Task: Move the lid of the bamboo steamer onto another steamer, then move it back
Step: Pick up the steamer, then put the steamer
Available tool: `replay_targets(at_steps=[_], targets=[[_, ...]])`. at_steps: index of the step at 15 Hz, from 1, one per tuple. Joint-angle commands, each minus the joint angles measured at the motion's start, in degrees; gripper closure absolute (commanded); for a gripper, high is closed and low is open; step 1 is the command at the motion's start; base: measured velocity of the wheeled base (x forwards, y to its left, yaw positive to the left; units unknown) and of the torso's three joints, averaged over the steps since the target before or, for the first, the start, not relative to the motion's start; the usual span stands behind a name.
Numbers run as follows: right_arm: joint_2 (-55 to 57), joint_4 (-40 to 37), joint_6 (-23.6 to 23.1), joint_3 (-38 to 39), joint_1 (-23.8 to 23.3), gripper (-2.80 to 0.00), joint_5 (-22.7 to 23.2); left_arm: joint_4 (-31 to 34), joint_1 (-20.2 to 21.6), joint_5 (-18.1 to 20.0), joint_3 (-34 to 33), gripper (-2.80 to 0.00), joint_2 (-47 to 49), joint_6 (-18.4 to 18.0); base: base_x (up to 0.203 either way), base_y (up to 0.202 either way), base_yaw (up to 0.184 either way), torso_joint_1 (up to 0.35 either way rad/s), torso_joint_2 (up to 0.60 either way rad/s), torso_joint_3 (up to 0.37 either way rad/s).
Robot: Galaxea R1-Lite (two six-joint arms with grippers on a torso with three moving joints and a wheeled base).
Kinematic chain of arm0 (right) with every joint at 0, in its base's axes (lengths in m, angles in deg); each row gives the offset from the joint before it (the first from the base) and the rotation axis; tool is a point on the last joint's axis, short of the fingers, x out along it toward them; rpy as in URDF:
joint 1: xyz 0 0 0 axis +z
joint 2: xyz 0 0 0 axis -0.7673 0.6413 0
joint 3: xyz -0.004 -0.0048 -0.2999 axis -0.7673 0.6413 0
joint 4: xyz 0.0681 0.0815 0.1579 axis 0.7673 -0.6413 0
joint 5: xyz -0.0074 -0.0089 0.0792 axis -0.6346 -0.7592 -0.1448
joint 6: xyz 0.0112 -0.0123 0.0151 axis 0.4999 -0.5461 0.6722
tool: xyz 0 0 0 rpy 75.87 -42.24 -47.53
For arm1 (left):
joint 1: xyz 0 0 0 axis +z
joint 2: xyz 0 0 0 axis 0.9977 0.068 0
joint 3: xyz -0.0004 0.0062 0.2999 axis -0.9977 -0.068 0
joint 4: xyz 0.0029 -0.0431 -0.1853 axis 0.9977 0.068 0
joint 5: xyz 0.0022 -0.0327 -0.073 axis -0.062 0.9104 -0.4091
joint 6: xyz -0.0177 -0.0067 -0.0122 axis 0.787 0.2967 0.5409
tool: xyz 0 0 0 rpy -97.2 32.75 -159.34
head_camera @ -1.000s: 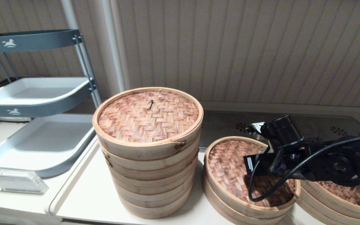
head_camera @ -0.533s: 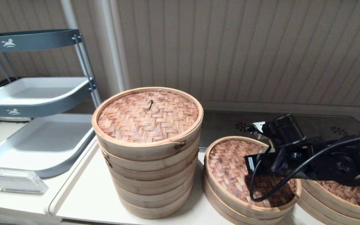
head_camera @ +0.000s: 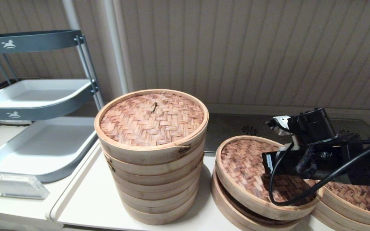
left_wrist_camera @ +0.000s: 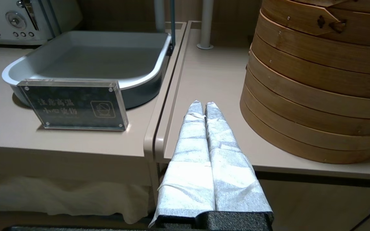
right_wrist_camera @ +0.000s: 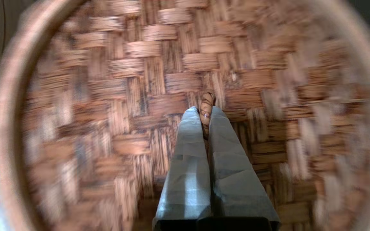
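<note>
The worktop (head_camera: 85, 199) fills the lower part of the head view; the tall tiered steamer (head_camera: 153, 179) stands at its centre with its reddish woven lid (head_camera: 151, 118) untouched; to the lower right sits the shallow steamer (head_camera: 236, 213) that the lid was resting on a second ago. The bamboo steamer lid (head_camera: 246, 166) has now come up off that base; it tilts, its left rim raised clear and a dark gap showing beneath, and it has shifted toward the right of the frame, where a further lidded steamer (head_camera: 355, 205) sits at the lower right edge. The right gripper (right_wrist_camera: 206, 112) carries it, fingers (right_wrist_camera: 188, 150) clenched on the small knot handle (right_wrist_camera: 207, 104) at the lid's centre; so the first transfer looks just begun, lift achieved, placement not yet done. The left gripper (left_wrist_camera: 203, 107) hangs idle, fingers pressed together on nothing, near the worktop's front edge beside the tall steamer.
</note>
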Motion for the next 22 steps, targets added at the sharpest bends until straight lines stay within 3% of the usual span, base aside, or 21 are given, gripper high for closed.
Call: replay_targets(at_steps=[1,5,11,15,17,22], targets=[[-2.56,0.01,-0.11,0.00,-0.08,0.00,-0.88,-0.08,0.09,0.04,-1.41,0.00,-0.09,-0.02,0.000,0.000,0.000,0.000,0.00,0.000],[-4.94,-2.55,-0.21,-0.11,-0.34,0.00,-1.07,-0.08,0.00,0.04,-1.41,0.00,-0.09,-0.02,0.000,0.000,0.000,0.000,0.00,0.000],[-10.89,-6.24,-2.00,-0.15,-5.51,0.00,-1.06,-0.08,0.07,-0.01,-1.41,0.00,-0.17,-0.02,0.000,0.000,0.000,0.000,0.00,0.000],[-12.74,-6.52,-6.06,-0.21,-16.05,0.00,-0.63,-0.08,0.09,0.04,-1.41,0.00,-0.09,-0.02,0.000,0.000,0.000,0.000,0.00,0.000],[-13.41,-6.45,-7.70,-0.45,-18.43,0.00,-0.37,-0.08,0.06,0.04,-1.41,0.00,-0.09,-0.02,0.000,0.000,0.000,0.000,0.00,0.000],[-13.34,-6.08,-7.55,-0.79,-17.93,0.00,-0.27,-0.07,0.01,0.04,-1.41,0.00,-0.09,-0.02,0.000,0.000,0.000,0.000,0.00,0.000]])
